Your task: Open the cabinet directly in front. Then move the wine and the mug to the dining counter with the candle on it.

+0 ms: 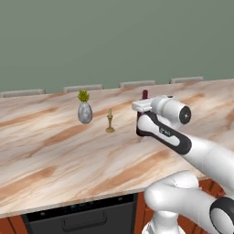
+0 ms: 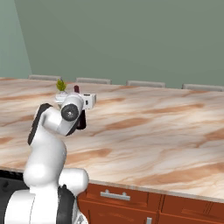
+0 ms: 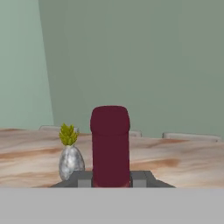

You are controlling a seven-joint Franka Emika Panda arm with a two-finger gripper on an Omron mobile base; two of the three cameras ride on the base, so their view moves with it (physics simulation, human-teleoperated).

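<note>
over the dining counter (image 1: pixel 55 151) we see the wine (image 3: pixel 110 144) held upright, its long axis vertical and its dark red capsule pointing up. in the hand view the neck rises as a smooth, matte, round-shouldered cylinder between the two dark fingertips (image 3: pixel 83 179), which press against it on either side, so the gripper (image 3: pixel 111 180) is closed on the bottle. from the left base view just the capsule tip (image 1: pixel 145 94) pokes above the white hand, and we cannot tell whether the bottle's base touches the slab.

the counter is a broad, flat slab of beige marble with brown diagonal veining, and grey chair backs (image 1: pixel 83 87) line its far edge. the candle (image 1: pixel 109 122), a slim brass-gold stick on a flared foot, stands upright near the hand, on its left in the left base view. just beyond it stands a mottled grey egg-shaped vase (image 1: pixel 85 113) holding a spiky yellow-green plant (image 3: pixel 68 134).
</note>
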